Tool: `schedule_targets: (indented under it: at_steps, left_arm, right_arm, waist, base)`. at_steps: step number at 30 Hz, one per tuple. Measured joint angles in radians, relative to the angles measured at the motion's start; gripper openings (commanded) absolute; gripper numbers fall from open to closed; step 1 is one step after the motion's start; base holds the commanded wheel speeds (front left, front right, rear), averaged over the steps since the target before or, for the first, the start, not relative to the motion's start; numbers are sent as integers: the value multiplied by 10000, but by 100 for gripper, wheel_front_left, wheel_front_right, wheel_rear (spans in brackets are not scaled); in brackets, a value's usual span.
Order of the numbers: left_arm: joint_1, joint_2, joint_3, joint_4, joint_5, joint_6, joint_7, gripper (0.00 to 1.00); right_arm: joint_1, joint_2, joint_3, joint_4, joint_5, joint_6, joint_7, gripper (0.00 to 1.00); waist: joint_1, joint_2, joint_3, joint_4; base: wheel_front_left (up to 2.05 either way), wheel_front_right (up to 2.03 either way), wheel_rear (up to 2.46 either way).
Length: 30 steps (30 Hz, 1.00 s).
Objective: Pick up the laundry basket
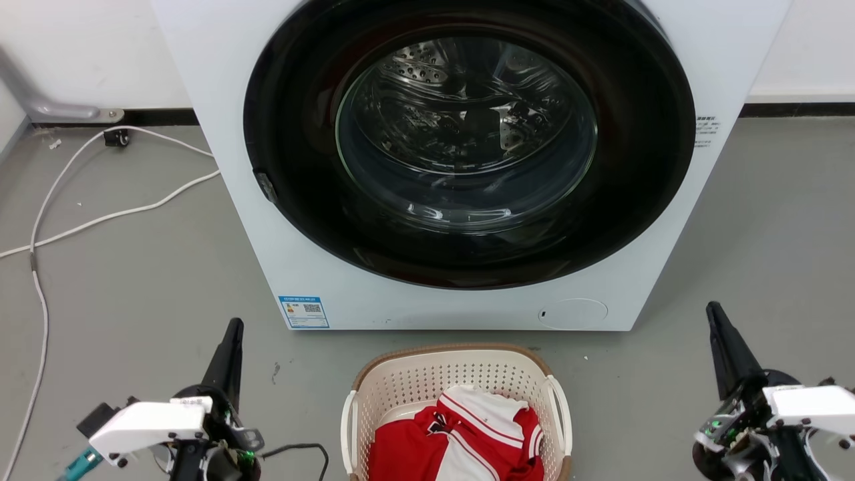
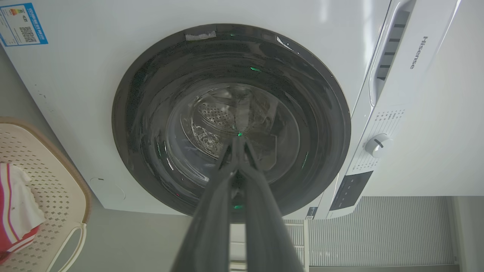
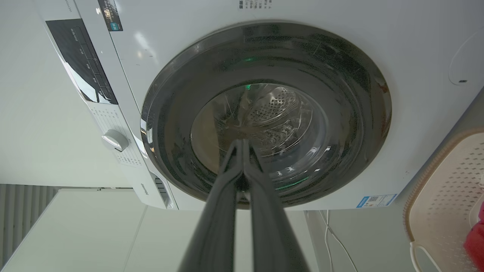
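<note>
The front-loading washing machine (image 1: 467, 167) carries the word "Hisense" (image 2: 417, 53) on its detergent drawer, seen in the left wrist view, with a white control dial (image 2: 378, 144) beside the dark panel. A blue energy label with a QR code (image 1: 304, 312) is stuck at the lower left of its front (the print is too small to read), and a small block of text (image 1: 706, 127) sits at the right of the door. The round glass door is closed over a steel drum. On the grey floor just near of the machine, centred, stands the laundry basket (image 1: 427, 384), cream and perforated with a brown rim and white side handles; a red and white striped garment (image 1: 461, 437) lies inside it. The left gripper (image 1: 235, 326) hangs to the basket's left and the right gripper (image 1: 713, 308) to its right, both well apart from it, each with its two dark fingers pressed together and holding nothing. A white cable (image 1: 100, 217) trails over the floor at far left.
</note>
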<state>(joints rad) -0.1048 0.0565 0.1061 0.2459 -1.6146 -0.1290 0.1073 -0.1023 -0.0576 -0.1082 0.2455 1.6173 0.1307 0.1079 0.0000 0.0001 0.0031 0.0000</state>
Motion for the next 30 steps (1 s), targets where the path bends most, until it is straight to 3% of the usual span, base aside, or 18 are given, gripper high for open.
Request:
schedule_targets:
  at_steps: [1,16,30]
  left_arm:
    - [24,-8,-13,65,0,2,-4,100]
    - [327,-58,-719,-247,627,13,-612,100]
    - [393,-58,-1020,-802,3400,13,-1204,100]
  right_arm:
    - [35,2,4,63,8,0,-4,100]
    - [450,25,514,-102,-717,-2,-625,100]
    - [636,15,537,-424,-4247,-2,-1208,100]
  waist:
    - [0,0,-1,0]
    - [0,0,-8,15]
    - [0,-1,-14,28]
  base:
    - [0,0,0]
    - [0,0,0]
    - [0,0,0]
